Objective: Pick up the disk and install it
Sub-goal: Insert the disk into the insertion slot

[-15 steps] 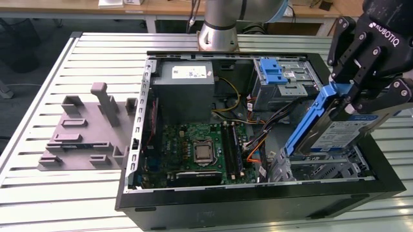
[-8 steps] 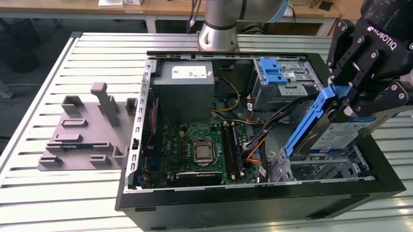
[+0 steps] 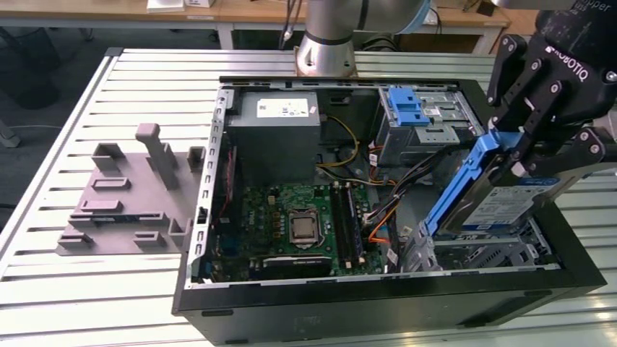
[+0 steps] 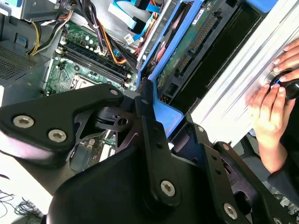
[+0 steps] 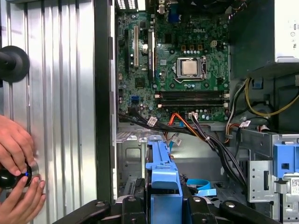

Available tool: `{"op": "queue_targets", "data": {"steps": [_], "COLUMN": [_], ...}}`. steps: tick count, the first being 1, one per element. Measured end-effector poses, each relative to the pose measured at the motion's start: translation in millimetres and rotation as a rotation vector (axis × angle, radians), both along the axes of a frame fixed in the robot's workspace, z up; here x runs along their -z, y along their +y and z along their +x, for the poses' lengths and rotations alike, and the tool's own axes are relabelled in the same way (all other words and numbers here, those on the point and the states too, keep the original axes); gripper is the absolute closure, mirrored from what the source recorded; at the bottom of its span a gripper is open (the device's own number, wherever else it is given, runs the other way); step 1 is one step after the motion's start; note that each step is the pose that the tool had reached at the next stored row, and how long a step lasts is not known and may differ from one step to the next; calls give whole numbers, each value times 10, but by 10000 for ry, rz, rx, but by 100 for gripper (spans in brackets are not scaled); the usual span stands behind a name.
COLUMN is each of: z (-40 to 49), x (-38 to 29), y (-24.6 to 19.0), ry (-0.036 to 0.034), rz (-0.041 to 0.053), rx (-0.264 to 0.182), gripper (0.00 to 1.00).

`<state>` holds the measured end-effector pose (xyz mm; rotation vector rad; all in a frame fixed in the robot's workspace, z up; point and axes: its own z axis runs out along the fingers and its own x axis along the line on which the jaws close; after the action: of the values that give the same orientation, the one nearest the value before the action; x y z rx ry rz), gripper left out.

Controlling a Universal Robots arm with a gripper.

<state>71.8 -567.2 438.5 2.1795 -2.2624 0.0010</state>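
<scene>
We see one disk. The arm's two jaws pinch it tight. It hangs tilted, its low end near the metal cage in a corner of the one open computer case, at the exterior view's right. One green board lies inside the case. In the first wrist view, two hands touch one black knob on the worktop.
</scene>
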Motion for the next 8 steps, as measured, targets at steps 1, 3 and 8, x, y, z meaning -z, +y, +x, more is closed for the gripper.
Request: {"op": "queue_targets", "data": {"steps": [1,3,8], "z": [2,3,6], "x": [4,14,45], "y": [0,0,0], "ry": [0,1,1], "rz": [-2,-2,-1], "rx": [0,0,0], "gripper": [64,64,64]}}
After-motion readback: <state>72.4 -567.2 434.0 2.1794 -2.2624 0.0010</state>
